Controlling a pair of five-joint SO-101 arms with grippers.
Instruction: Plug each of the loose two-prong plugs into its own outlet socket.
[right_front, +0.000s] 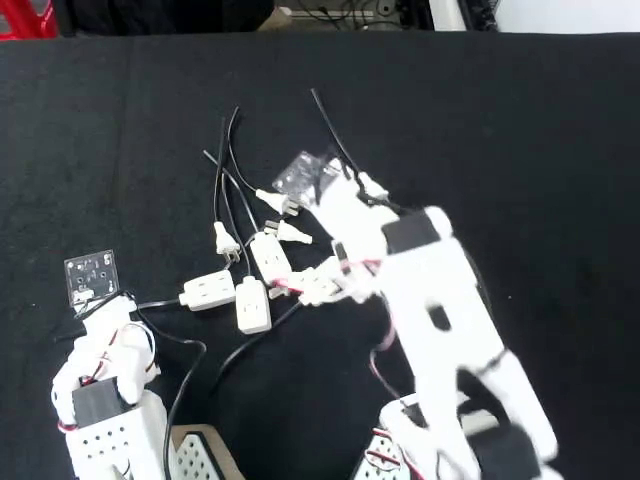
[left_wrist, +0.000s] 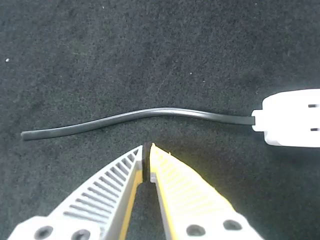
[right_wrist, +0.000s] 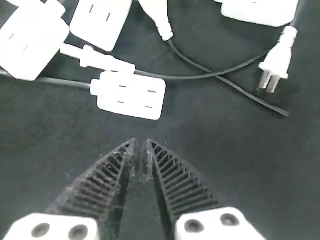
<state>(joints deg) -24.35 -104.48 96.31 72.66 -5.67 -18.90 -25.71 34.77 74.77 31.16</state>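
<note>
L gripper (left_wrist: 147, 148): white and yellow ribbed fingers pinched tight, nothing betw. them, over the black cloth table (left_wrist: 75, 50). Just past the tips a thin black cord (left_wrist: 150, 112) runs into a white two-slot outlet block (left_wrist: 295, 117). R gripper (right_wrist: 140, 146): black ribbed fingers nearly touching, narrow slit, empty, w/ a second white outlet block (right_wrist: 131, 95) just ahead. A loose white two-prong plug (right_wrist: 275, 62) lies nearby, prongs bare. High view: outlets and plugs cluster at approx. 9 o'clock of table centre, another unplugged white plug (right_front: 225, 243) among them.
</note>
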